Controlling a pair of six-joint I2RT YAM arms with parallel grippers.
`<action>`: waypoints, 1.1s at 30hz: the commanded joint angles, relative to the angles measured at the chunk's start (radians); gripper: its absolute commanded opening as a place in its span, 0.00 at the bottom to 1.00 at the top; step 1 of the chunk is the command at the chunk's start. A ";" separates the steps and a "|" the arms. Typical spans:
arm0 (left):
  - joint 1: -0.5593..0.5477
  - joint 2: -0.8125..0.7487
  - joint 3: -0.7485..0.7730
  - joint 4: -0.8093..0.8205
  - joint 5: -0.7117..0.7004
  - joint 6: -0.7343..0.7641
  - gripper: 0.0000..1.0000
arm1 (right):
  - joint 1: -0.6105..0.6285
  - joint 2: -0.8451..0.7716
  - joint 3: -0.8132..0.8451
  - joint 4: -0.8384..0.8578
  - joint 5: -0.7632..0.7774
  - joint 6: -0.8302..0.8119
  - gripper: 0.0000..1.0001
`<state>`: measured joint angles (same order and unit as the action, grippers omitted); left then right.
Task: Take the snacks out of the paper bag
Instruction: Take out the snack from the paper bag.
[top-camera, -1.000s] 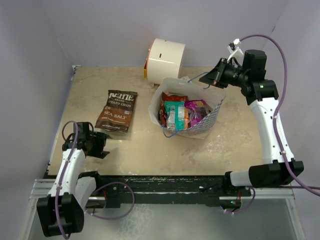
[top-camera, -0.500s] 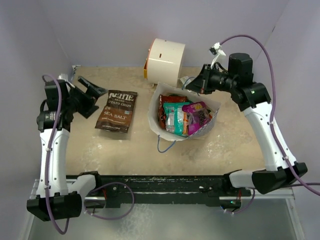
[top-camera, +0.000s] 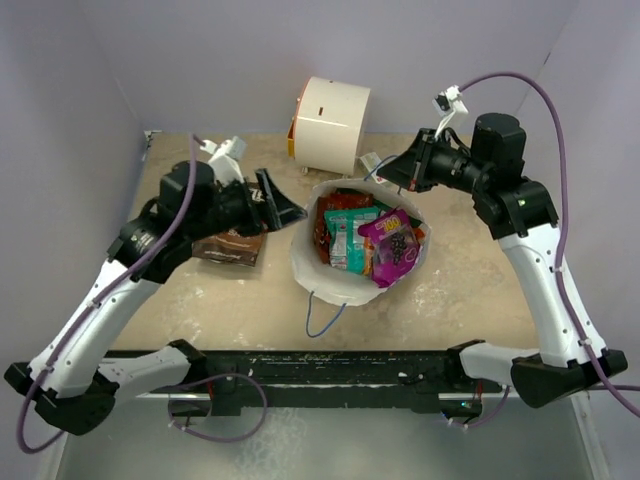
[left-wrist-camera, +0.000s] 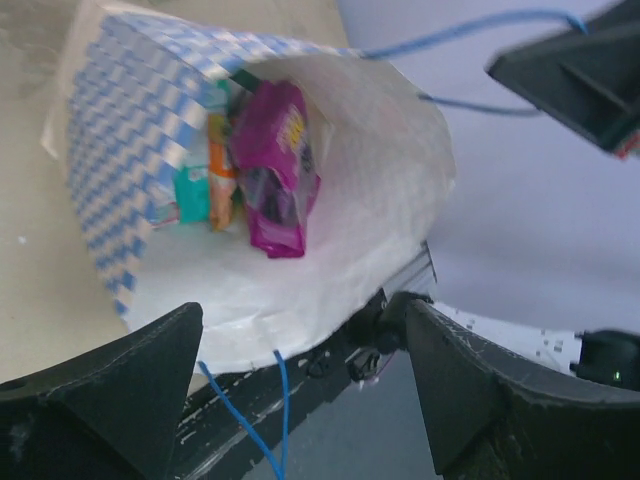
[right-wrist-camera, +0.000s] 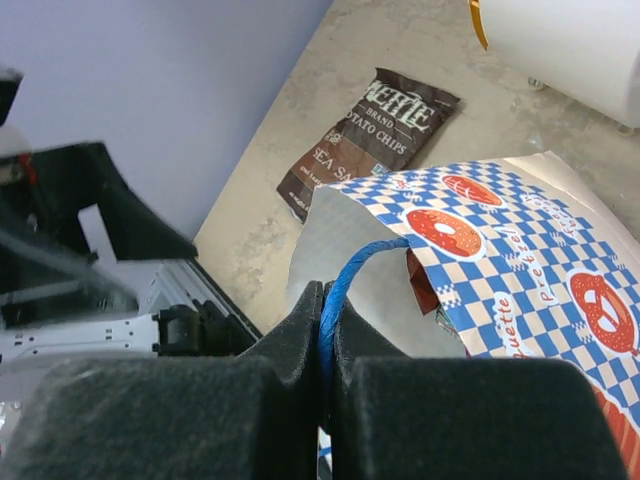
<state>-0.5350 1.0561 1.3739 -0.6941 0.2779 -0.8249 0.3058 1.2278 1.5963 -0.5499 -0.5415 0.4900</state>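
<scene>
The right jaws are clenched on one blue string handle (right-wrist-camera: 365, 262) of the paper bag (top-camera: 300, 262). The pull on the string lifts the far rim and tips the mouth toward the left arm (top-camera: 120, 290); judged purpose: to hold the bag open and steady for access. The second handle (top-camera: 322, 315) lies slack on the bench (top-camera: 460, 300), in front of the bag.

The left jaws are released and spread wide, holding nothing. They are near the bag's left rim and point into the opening. In the left wrist view the bag mouth sits between the two fingers, so the alignment suits a reach inside.

The bag stands mid-bench. Most snacks are inside it:
- a purple packet (left-wrist-camera: 275, 170), uppermost and nearest the opening;
- a teal packet (top-camera: 345, 235), beside the purple one;
- an orange-red packet (top-camera: 338, 205), toward the far wall of the bag.

One dark brown chips bag (right-wrist-camera: 370, 140) lies flat on the bench, left of the paper bag and apart from it. Judged progress: one item out, several to go.

The bench is a beige, mottled, stone-like slab, matte, with light scuffs. A white cylindrical appliance (top-camera: 335, 118) stands at the back edge, behind the bag. Plain pale lilac walls (top-camera: 100, 70) enclose the bench on three sides.
</scene>
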 joint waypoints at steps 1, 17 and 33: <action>-0.276 0.041 0.084 0.028 -0.290 0.037 0.84 | 0.003 -0.007 -0.001 0.061 0.000 0.037 0.00; -0.738 0.499 0.275 -0.250 -1.017 -0.062 0.65 | 0.003 -0.022 -0.013 0.068 0.002 0.048 0.00; -0.587 0.715 0.214 -0.262 -0.998 -0.106 0.30 | 0.003 -0.083 -0.104 0.141 -0.013 0.036 0.00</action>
<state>-1.1625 1.7256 1.5723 -0.9379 -0.6647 -0.9161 0.3058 1.1648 1.4746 -0.4858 -0.5323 0.5213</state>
